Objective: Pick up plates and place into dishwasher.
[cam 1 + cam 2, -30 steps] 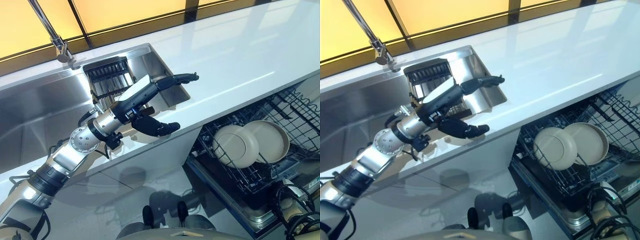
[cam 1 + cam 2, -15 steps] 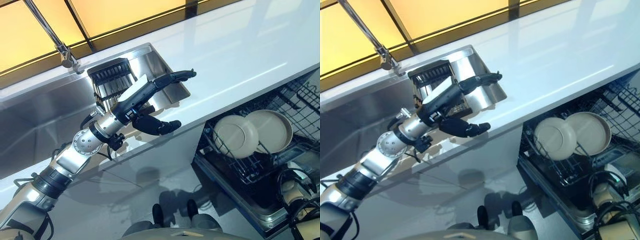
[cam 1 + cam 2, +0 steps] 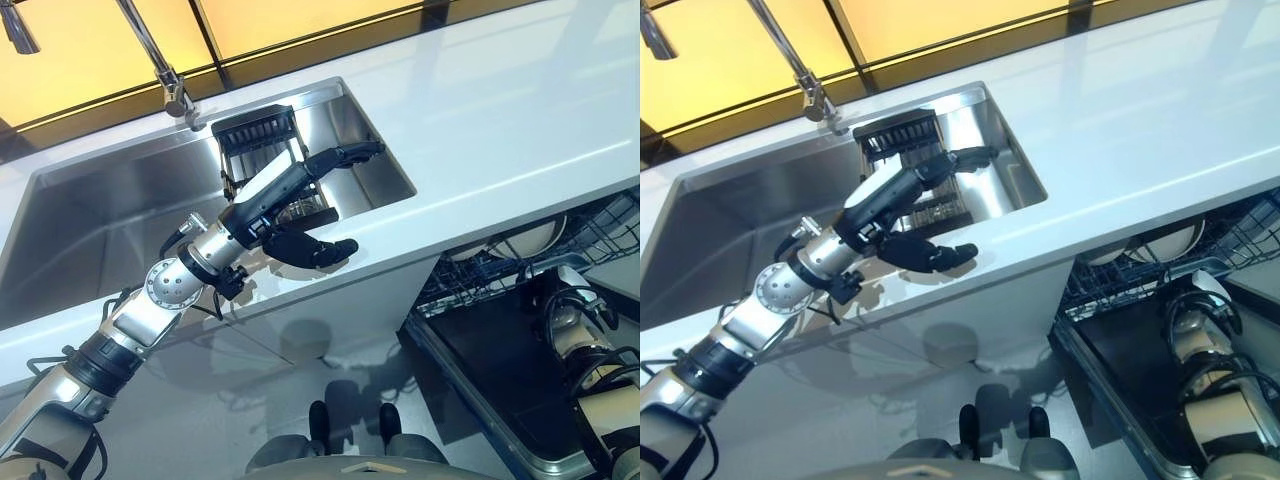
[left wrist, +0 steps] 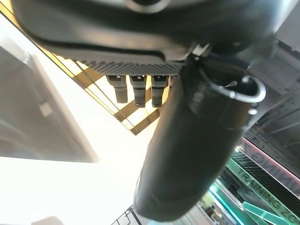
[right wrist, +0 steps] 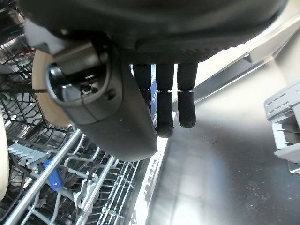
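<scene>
A humanoid robot's left hand (image 3: pixel 300 215) hangs over the near rim of a steel sink (image 3: pixel 100 215) at the centre of the frame, fingers stretched long toward the basin and thumb spread below them, wide and holding nothing. Behind and beneath the hand, in the sink's right half, stands a dark rack (image 3: pixel 258 135), with a tall tap (image 3: pixel 160 60) at the upper left. No plate can be made out in the rack from here.

The plates (image 3: pixel 520 240) are at the right edge of the frame, pale and round, tucked under the white worktop (image 3: pixel 500 120) in the wire basket (image 3: pixel 600 225) of the open dishwasher; they are half hidden by the worktop's edge. The right hand (image 5: pixel 164 101) is low at the lower right, over the dark dishwasher door (image 5: pixel 225 164). In its wrist view its fingers hang straight and relaxed beside the basket wires, empty, with the pale rim of a plate just behind the thumb.

Judged from their look, the plates are stiff glazed ware: fairly heavy for their size, smooth enough to slip, and liable to chip against steel or wire. Any further plate is best taken at the rim, thumb on one face and fingers on the other, and lowered on edge between the basket's tines rather than dropped.
</scene>
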Available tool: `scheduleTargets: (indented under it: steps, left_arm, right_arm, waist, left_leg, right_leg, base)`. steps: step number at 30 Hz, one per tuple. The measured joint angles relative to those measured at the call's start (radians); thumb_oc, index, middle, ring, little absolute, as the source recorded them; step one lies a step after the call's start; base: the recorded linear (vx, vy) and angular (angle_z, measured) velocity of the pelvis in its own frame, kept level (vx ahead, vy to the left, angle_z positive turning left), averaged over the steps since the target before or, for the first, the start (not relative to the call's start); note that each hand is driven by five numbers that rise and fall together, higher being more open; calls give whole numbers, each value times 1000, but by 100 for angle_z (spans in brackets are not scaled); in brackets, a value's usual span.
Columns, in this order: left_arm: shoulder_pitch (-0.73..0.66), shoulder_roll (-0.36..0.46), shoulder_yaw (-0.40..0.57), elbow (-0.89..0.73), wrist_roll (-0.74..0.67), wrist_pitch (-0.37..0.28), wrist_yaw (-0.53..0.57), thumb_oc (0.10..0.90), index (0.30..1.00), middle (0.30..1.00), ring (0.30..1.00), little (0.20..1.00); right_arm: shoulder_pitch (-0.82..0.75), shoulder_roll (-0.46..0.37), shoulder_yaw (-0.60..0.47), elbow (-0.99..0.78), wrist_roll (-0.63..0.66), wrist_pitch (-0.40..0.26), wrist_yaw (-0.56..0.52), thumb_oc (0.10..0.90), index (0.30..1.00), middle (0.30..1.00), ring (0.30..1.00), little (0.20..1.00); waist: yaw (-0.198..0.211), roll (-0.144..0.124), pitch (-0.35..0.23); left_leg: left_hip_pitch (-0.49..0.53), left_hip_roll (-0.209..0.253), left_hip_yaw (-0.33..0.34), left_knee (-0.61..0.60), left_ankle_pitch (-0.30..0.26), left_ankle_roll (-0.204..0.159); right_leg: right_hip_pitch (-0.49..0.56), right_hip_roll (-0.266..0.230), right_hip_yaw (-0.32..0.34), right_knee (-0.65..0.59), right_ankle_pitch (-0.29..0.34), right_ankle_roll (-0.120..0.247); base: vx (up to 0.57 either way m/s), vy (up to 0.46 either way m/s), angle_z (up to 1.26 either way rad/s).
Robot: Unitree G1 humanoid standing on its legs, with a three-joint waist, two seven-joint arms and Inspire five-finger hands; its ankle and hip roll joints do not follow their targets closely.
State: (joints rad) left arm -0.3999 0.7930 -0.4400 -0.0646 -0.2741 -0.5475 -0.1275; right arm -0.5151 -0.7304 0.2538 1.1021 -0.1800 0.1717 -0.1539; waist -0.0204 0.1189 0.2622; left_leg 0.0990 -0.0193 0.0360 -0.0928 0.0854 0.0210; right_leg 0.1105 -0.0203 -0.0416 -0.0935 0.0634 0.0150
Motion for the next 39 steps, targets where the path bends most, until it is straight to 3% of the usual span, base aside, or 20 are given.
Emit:
scheduleTargets:
  steps: [5,16,27,35,39]
  left_arm:
    - [0,0,0,13,0,0,12,800,900,900,900,900]
    - [10,1,2,12,0,-3,16,800,900,900,900,900]
    - [10,2,2,12,-1,-6,7,800,900,900,900,900]
    - [20,-2,5,0,-1,-30,1,800,900,900,900,900]
    - [63,-9,40,-1,-1,-39,1,800,900,900,900,900]
  right_arm:
    - [-19,0,1,-3,2,-32,11,100,300,300,300,200]
    - [-21,-2,3,4,51,-29,-16,100,300,300,300,200]
    - [0,-2,-28,-49,55,-86,-98,100,300,300,300,200]
    - [143,-16,-96,-252,0,-114,-58,100,300,300,300,200]
    - [329,-18,-169,-426,-1,-104,-45,100,300,300,300,200]
  waist:
    - [1,-9,6]
    - [18,-19,13]
    - [3,-36,26]
    - [-22,-54,37]
    - [-50,-76,50]
  left_leg:
    - [11,-4,-8,-1,5,4]
    - [-28,-2,-41,-1,25,-3]
    - [-7,-2,-10,-1,14,1]
    - [19,0,29,-1,-2,1]
    - [44,0,54,-1,-17,4]
  right_leg:
    - [16,-3,-10,-1,-1,1]
    - [-11,-1,-41,-5,-1,-5]
    - [-4,-1,-6,0,0,-5]
    - [6,2,34,0,1,-4]
    - [22,1,59,0,-2,0]
  base:
    - [25,-13,7]
    - [-20,-1,9]
    - [-8,37,-8]
    - [-14,53,-13]
    - [-23,49,-19]
